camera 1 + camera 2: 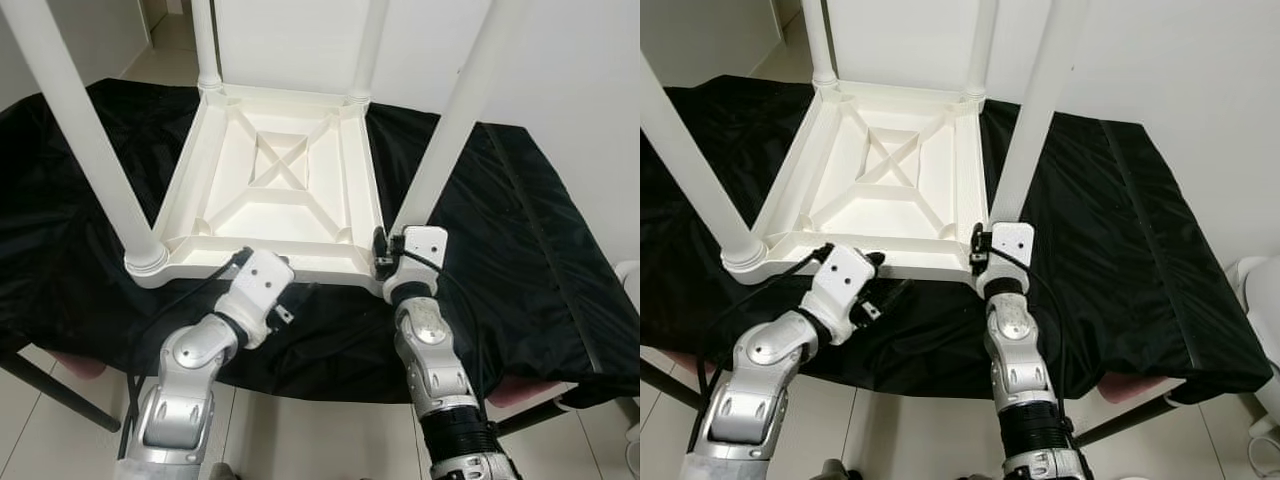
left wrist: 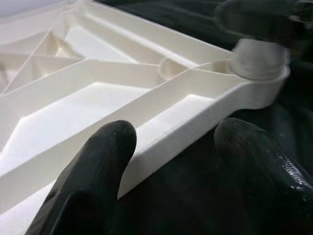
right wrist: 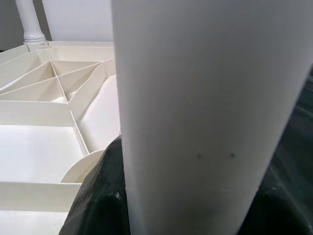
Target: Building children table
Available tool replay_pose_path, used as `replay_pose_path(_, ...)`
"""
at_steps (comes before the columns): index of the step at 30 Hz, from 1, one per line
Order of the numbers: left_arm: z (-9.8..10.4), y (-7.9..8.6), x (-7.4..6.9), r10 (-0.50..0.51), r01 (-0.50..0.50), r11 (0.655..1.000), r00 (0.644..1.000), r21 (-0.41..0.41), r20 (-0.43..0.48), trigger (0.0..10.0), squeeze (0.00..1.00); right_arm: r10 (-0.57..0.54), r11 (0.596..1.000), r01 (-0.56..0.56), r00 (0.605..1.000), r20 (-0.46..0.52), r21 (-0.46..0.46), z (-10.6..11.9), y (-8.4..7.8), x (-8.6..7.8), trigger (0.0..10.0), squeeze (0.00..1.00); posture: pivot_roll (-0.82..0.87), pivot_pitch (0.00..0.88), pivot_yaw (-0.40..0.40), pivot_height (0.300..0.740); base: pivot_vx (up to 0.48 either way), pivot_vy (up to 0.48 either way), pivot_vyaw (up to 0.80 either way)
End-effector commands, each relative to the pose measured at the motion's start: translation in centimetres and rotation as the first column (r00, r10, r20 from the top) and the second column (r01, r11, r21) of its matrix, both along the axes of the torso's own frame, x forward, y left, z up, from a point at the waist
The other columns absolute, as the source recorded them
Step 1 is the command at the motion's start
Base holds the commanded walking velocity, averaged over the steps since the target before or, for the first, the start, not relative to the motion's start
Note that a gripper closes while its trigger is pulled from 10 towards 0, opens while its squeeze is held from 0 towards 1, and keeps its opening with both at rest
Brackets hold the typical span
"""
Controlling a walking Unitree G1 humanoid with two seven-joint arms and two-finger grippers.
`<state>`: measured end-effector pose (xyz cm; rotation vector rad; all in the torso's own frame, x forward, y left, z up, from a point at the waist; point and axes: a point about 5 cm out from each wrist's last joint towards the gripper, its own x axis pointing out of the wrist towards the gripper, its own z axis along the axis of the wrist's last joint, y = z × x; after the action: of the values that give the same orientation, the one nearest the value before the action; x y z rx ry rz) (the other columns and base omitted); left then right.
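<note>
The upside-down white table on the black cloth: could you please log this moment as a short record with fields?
Table top: inverted, ribbed underside up, on black cloth
Legs: four fitted at the corners, pointing up
Left gripper: fingers straddle the near rim, one inside, one outside
Right gripper: at the base of the near right leg, fingers on either side of it

White plastic kids' table (image 1: 275, 190) lay upside down on black cloth, ribbed underside w/ X bracing facing up, four round legs (image 1: 75, 125) standing upright.
</note>
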<state>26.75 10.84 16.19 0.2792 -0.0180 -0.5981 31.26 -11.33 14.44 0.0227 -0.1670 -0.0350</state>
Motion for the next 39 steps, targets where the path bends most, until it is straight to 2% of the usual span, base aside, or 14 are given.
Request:
replay_pose_path(1,-0.1,1.4,0.7,0.284,-0.283,0.958,0.958,-0.033,0.035,10.0,0.00,-0.035,0.999,0.033,0.994,-0.101,-0.018,-2.2,-0.5,-0.6,10.0,0.00,0.00,0.098,-0.023,0.740,0.000,0.000,0.00)
replay_pose_path(2,-0.1,1.5,0.9,0.290,-0.289,0.956,0.957,-0.045,0.029,10.0,0.00,-0.029,1.000,0.027,0.994,-0.102,-0.014,-2.3,-0.5,-0.6,10.0,0.23,0.00,0.097,-0.022,0.740,0.000,0.000,0.00)
replay_pose_path(3,-0.1,1.5,0.9,0.295,-0.294,0.955,0.955,-0.038,0.031,10.0,0.00,-0.028,1.000,0.027,0.995,-0.098,-0.009,-2.2,-0.5,-0.8,10.0,0.53,0.00,0.093,-0.023,0.740,0.000,0.000,0.00)
replay_pose_path(5,-0.2,1.5,0.8,0.296,-0.295,0.955,0.955,-0.032,0.033,10.0,0.00,-0.026,1.000,0.025,0.995,-0.094,-0.006,-2.2,-0.6,-0.8,10.0,0.53,0.00,0.093,-0.023,0.740,0.000,0.000,0.00)
replay_pose_path(6,-0.3,1.6,0.8,0.306,-0.305,0.952,0.952,-0.034,0.030,10.0,0.00,-0.023,1.000,0.022,0.996,-0.086,-0.006,-2.2,-0.6,-0.9,10.0,1.00,0.00,0.087,-0.023,0.740,0.000,0.000,0.00)
replay_pose_path(12,-0.4,1.6,0.9,0.357,-0.357,0.932,0.934,-0.066,0.002,10.0,0.00,-0.016,1.000,0.016,0.997,-0.076,-0.004,-1.9,-0.5,-1.2,10.0,1.00,0.00,0.081,-0.030,0.740,0.000,0.000,0.00)
replay_pose_path(17,-0.4,1.5,0.9,0.367,-0.367,0.928,0.930,-0.067,-0.005,10.0,0.00,-0.012,1.000,0.011,0.997,-0.077,-0.007,-1.8,-0.4,-1.2,10.0,1.00,0.00,0.081,-0.030,0.740,0.000,0.000,0.00)
replay_pose_path(18,-0.5,1.4,1.0,0.364,-0.365,0.928,0.931,-0.079,-0.019,10.0,0.00,-0.014,1.000,0.013,0.997,-0.078,-0.013,-1.9,-0.4,-1.3,10.0,0.65,0.00,0.080,-0.032,0.740,0.000,0.000,0.00)
replay_pose_path(21,-0.6,1.3,1.0,0.360,-0.362,0.927,0.932,-0.095,-0.037,10.0,0.00,-0.015,1.000,0.014,0.997,-0.080,-0.021,-1.9,-0.4,-1.3,10.0,0.65,0.00,0.080,-0.032,0.740,0.000,0.000,0.00)
replay_pose_path(22,-0.6,1.3,1.1,0.365,-0.367,0.924,0.930,-0.106,-0.042,10.0,0.00,-0.019,1.000,0.018,0.997,-0.080,-0.024,-1.9,-0.4,-1.4,10.0,0.00,-0.01,0.076,-0.032,0.740,0.000,0.000,0.00)
replay_pose_path(34,-0.5,1.1,1.9,0.402,-0.407,0.907,0.913,-0.107,-0.067,10.0,0.00,-0.051,0.998,0.048,0.996,-0.078,-0.046,-2.0,-0.9,-1.3,10.0,0.00,-0.03,0.073,-0.029,0.740,0.000,0.000,0.00)
replay_pose_path(39,-0.3,1.5,2.1,0.417,-0.419,0.904,0.908,-0.085,-0.042,10.0,0.00,-0.067,0.997,0.062,0.993,-0.093,-0.054,-2.2,-1.5,-1.0,10.0,0.00,-0.04,0.071,-0.038,0.740,0.000,0.000,0.00)
